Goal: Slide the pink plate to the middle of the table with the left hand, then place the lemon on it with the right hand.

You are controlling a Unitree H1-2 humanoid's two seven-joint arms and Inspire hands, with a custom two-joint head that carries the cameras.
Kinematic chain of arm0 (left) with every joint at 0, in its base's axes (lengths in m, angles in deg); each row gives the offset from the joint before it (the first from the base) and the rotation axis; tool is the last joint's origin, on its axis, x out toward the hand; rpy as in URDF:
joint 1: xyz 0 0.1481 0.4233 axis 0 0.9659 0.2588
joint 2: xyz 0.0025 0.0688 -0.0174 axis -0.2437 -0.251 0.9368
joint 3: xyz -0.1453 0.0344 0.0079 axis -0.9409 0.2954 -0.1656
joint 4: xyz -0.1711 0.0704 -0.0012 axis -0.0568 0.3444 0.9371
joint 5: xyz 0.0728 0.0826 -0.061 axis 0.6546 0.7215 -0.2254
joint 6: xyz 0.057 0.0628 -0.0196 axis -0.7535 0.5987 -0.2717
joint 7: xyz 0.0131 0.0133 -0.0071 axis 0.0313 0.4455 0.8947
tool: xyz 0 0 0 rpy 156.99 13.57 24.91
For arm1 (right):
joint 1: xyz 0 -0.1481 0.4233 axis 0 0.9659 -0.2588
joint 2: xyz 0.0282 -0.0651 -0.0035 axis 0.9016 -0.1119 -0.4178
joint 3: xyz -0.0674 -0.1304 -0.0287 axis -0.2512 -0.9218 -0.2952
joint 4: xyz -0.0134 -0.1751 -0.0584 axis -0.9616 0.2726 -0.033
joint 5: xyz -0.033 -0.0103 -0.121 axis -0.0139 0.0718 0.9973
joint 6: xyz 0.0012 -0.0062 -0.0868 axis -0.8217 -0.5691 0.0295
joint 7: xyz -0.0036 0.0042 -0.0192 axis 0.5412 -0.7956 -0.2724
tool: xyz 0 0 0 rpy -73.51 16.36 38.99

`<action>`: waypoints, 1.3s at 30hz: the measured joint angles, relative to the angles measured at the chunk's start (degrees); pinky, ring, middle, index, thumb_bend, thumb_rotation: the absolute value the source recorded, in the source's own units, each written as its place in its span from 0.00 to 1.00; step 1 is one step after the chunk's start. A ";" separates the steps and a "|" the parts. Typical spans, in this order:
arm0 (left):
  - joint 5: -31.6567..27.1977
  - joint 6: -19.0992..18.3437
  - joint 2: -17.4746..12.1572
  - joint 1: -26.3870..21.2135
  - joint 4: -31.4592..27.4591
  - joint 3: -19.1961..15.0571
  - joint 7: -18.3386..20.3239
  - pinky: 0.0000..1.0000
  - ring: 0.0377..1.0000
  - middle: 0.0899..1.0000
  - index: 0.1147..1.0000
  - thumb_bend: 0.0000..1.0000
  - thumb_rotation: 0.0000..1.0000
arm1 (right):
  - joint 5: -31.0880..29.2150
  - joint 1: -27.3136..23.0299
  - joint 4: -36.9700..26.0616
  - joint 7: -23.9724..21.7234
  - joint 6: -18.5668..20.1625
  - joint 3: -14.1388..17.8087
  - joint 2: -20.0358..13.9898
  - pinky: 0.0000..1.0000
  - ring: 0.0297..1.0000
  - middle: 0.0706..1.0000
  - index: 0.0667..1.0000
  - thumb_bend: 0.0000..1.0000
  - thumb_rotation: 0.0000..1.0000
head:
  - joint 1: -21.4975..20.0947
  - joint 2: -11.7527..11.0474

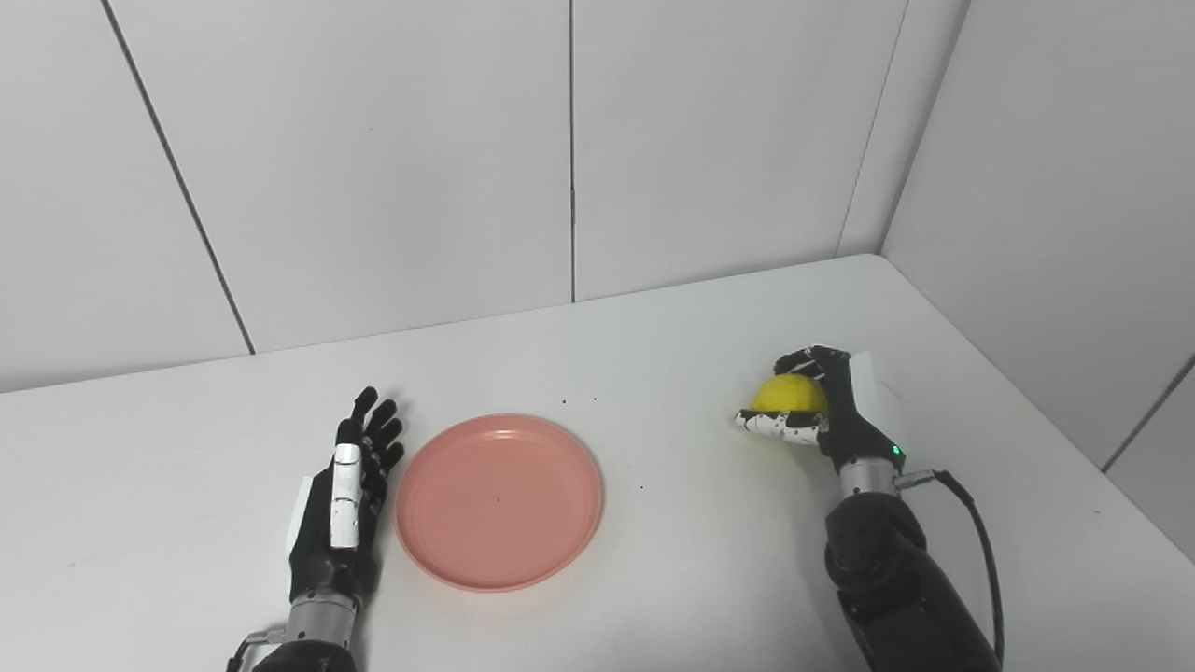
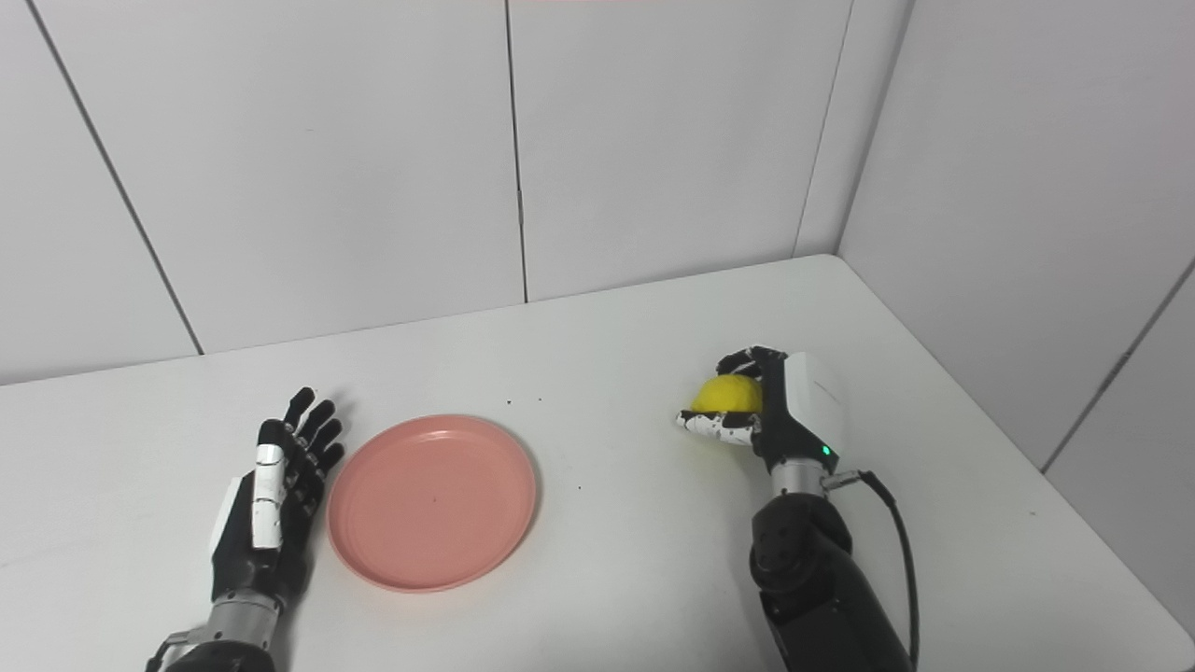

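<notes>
right hand point(image 1: 822, 401) curled around lemon point(image 1: 789, 395)

Lying flat on the white table point(image 1: 653, 373), pink plate point(image 1: 499, 502), slightly left of centre; resting just beside its left rim, left hand point(image 1: 345, 509), fingers straight and apart, holding nothing; curling around the yellow lemon point(image 1: 789, 395), right hand point(image 1: 822, 406), well apart from the plate.

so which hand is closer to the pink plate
Left. The left hand lies open right beside the pink plate's left rim; the right hand is well off to its right, holding the lemon.
</notes>
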 measured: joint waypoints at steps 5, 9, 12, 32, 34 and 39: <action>0.06 -0.05 0.10 0.00 -0.13 0.05 -0.13 0.96 0.95 0.94 0.93 0.63 1.00 | 0.48 0.17 -4.17 1.07 -1.87 -1.66 1.81 0.34 0.38 0.42 0.49 0.52 0.00 | 1.49 0.00; 0.34 -0.05 0.11 -0.01 -0.11 0.04 -0.16 0.96 0.95 0.94 0.93 0.64 1.00 | 0.59 0.19 -6.27 1.25 -2.84 -3.41 3.35 0.35 0.38 0.42 0.49 0.52 0.00 | 2.64 0.52; 0.51 -0.05 0.16 -0.02 -0.05 0.15 -0.21 0.94 0.94 0.93 0.93 0.65 1.00 | 0.59 0.20 -7.25 1.25 -4.11 -4.96 4.67 0.36 0.39 0.43 0.49 0.52 0.00 | 2.99 0.62; 2.01 -0.02 0.51 0.21 -0.56 0.83 -0.74 0.95 0.95 0.94 0.94 0.64 1.00 | 2.54 -4.61 -2.19 -2.23 -9.84 -19.05 12.67 0.34 0.39 0.44 0.49 0.51 0.00 | 7.12 1.58; 2.27 -0.01 0.54 0.33 -0.72 0.93 -0.84 0.95 0.95 0.94 0.94 0.64 1.00 | 2.76 -4.60 -2.13 -2.71 -9.90 -19.86 12.77 0.35 0.39 0.44 0.49 0.51 0.00 | 8.27 1.76; 3.17 0.02 0.93 0.43 -0.75 1.00 -1.30 0.94 0.94 0.94 0.94 0.63 1.00 | 4.58 -4.68 -0.90 -3.09 -10.80 -22.02 13.00 0.38 0.40 0.44 0.48 0.52 0.00 | 11.25 2.11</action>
